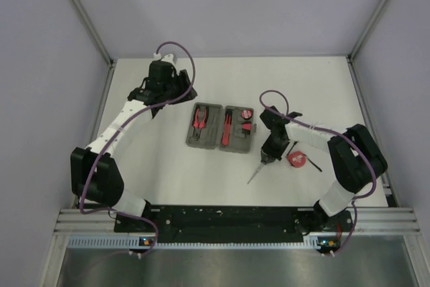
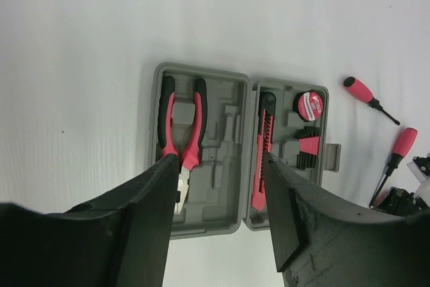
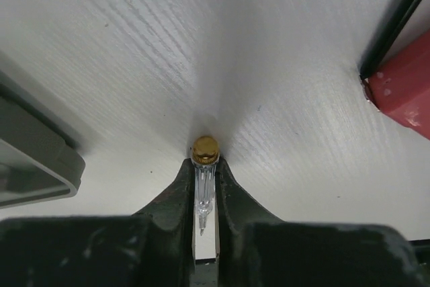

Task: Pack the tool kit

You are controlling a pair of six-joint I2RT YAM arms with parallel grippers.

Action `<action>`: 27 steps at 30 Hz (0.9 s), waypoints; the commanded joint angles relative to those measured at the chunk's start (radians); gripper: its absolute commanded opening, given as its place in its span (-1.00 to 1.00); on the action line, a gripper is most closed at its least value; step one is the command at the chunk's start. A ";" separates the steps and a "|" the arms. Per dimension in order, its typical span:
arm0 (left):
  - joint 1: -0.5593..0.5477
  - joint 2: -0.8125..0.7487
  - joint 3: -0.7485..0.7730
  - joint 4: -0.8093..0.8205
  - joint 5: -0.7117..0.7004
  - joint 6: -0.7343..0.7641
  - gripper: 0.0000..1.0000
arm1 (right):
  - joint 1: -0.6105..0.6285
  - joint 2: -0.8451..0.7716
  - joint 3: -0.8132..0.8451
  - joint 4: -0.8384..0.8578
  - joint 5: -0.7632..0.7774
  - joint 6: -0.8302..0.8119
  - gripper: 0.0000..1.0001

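Right gripper (image 3: pixel 205 169): is being held closed on the clear tester screwdriver (image 3: pixel 205 148), which is pinched just below its brass cap; whether it is off the table (image 3: pixel 269 65) cannot be told.
Left gripper (image 2: pixel 218 162): is being held partly open and empty, above the open case (image 2: pixel 225 119).
Case position: is being left open mid-table, just left of the right gripper.
Step in hand: the tester is being gripped for pickup. By judgement, it should be kept level, carried over the case rim, and laid along a free slot.
Count in case: one pliers (image 2: pixel 181 122), one utility knife (image 2: pixel 263 149), one roll of tape.
Count outside: two red-handled screwdrivers (image 2: pixel 365 94), one tester, one tape measure.
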 commanded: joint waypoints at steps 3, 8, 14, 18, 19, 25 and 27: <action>0.004 -0.013 -0.001 0.033 0.073 0.024 0.14 | -0.004 -0.012 0.074 0.097 0.086 -0.091 -1.00; 0.004 0.026 0.009 0.042 0.206 0.037 0.09 | 0.003 -0.028 0.230 0.123 0.039 -0.276 -1.00; 0.004 0.053 0.021 0.009 0.245 0.038 0.31 | 0.010 0.060 0.477 0.143 -0.044 -0.448 -1.00; 0.013 0.047 0.016 -0.002 0.237 0.038 0.92 | 0.011 0.179 0.621 0.144 -0.046 -0.520 -1.00; 0.020 0.046 0.013 0.000 0.244 0.038 0.98 | 0.011 0.205 0.652 0.143 -0.046 -0.538 -1.00; 0.055 0.030 0.016 0.001 0.268 0.037 0.98 | 0.017 0.324 0.733 0.144 -0.023 -0.621 -1.00; 0.061 0.032 0.018 0.007 0.281 0.037 0.92 | 0.023 0.350 0.744 0.144 -0.023 -0.638 -1.00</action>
